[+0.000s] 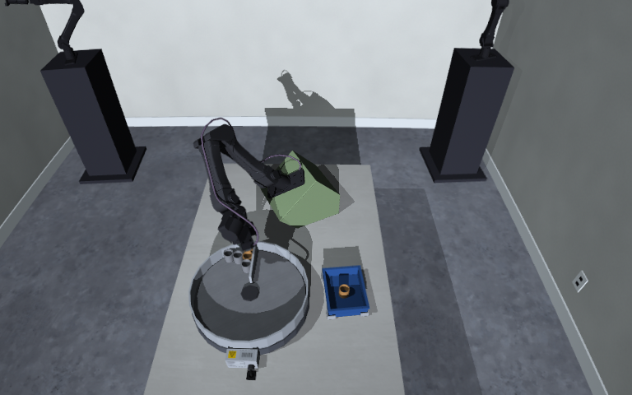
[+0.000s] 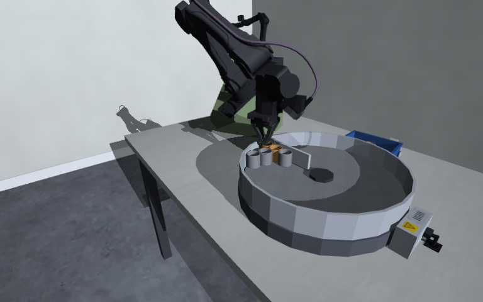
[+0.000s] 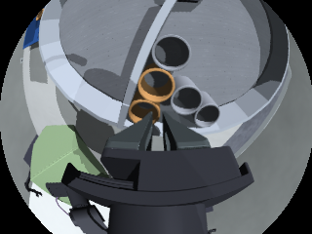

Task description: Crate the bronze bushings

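We note one bronze bushing [image 1: 343,295] inside the crate [image 1: 346,312] [image 2: 378,138] near a worktop [image 1: 335,354] [image 2: 199,167] edge. Over the turntable [image 1: 275,298] [image 2: 324,223] [image 3: 244,29], the downturned fingers [image 2: 263,143] stand nearly closed; any grip we cannot tell.

The turntable's wall [image 1: 285,336] [image 2: 324,226] [image 3: 73,90] looks like pale, smooth metal, and its deck [image 1: 223,290] [image 2: 341,192] [image 3: 219,29] is grey, matt and faintly brushed. Steel bushings [image 1: 227,255] [image 2: 253,160] [image 3: 188,49] show a dull grey metallic skin; the bronze ones [image 1: 247,255] [image 2: 276,155] [image 3: 171,93] a warm, smooth orange one. Over at the crate [image 1: 348,312] [image 2: 377,138] [image 3: 30,39], it's blue, plastic-looking. The tabletop [image 1: 326,363] [image 2: 199,160] is matt, lightly grained, and the floor [image 1: 107,279] [image 2: 88,231] has a mottled, concrete-like finish.
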